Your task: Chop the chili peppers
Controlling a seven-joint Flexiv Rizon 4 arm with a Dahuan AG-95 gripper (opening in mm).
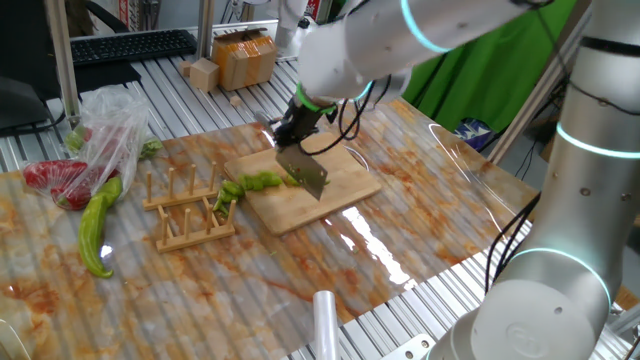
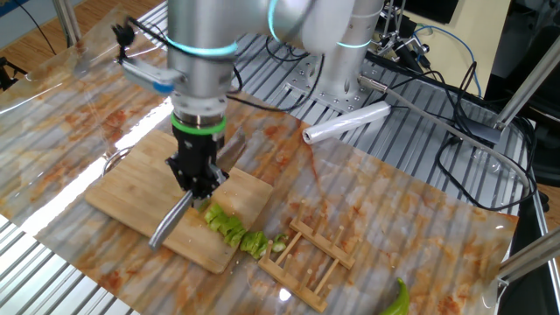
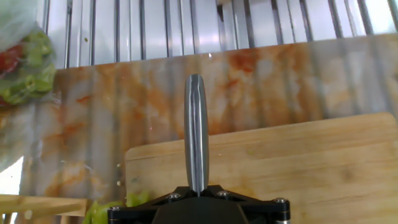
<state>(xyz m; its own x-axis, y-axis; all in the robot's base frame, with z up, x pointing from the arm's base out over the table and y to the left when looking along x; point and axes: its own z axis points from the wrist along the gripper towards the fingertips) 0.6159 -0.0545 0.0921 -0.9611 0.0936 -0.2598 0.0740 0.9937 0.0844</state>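
The claw (image 2: 198,179) is clamped tight on the handle of a knife (image 1: 304,171), whose blade hangs clear above the board (image 1: 345,190) with its edge angled down toward the chilies (image 1: 258,182). To chop well from here, my judgement is that the blade should come down squarely across the line of chilies rather than along it, near the uncut end, with the flat kept upright so the pieces do not get pushed sideways off the board. A straight drop onto the wood, then a clean lift, should do better than a sawing drag, since nothing pins the chilies in place. They lie in a short row at the board's corner nearest the wooden rack (image 1: 190,208), already partly in chunks, the row running off the edge toward the rack; in the other fixed view they (image 2: 236,231) sit just below and beside the claw, apart from the blade. In the hand view only a sliver of green (image 3: 99,210) shows at the bottom left, beside the claw's body, so the handle (image 3: 196,137) points past them.
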